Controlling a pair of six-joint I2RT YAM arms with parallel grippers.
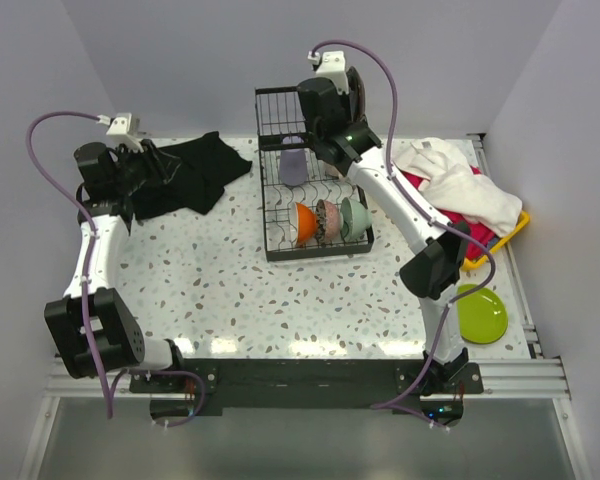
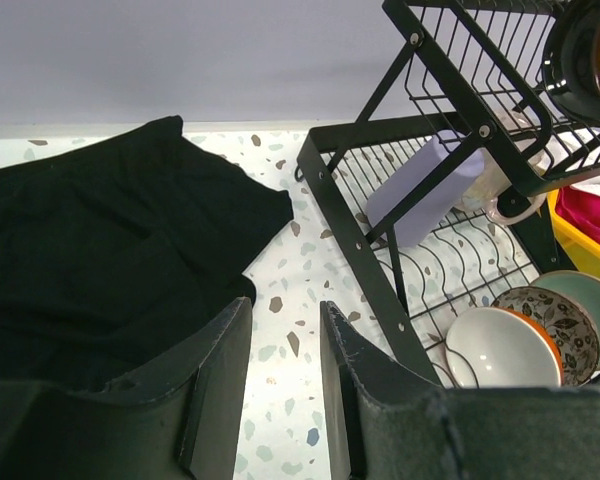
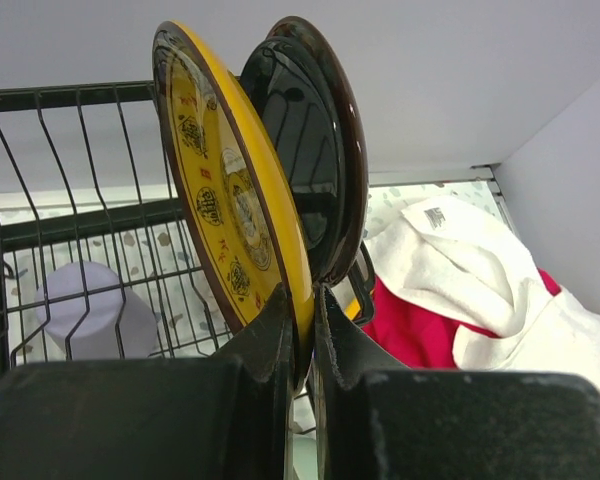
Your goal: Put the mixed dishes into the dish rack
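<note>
Speckled table (image 1: 230, 290): right gripper (image 3: 304, 312) clamps the yellow plate (image 3: 230, 220) upright at the rack (image 1: 276, 120); left gripper (image 2: 285, 345) hangs part-open, holding nothing.

From where I stand, the dish rack (image 2: 357, 243) is black wire. One bowl (image 1: 302, 224) is orange outside and white inside, the patterned bowl (image 2: 555, 312) is dark-and-white flowered, and the third bowl (image 2: 592, 300) is pale green. The mug (image 1: 293, 167) is lavender. The yellow plate (image 3: 230, 200) carries dark brown figures, the black plate (image 3: 315, 150) is glossy, and the lime plate (image 1: 480, 313) is plain. The tabletop (image 1: 210, 290) is white, speckled grey and brown. There is a black cloth (image 2: 100, 260), a white cloth (image 3: 460, 260), a red cloth (image 3: 410, 335) and a yellow tray (image 2: 583, 243).
</note>
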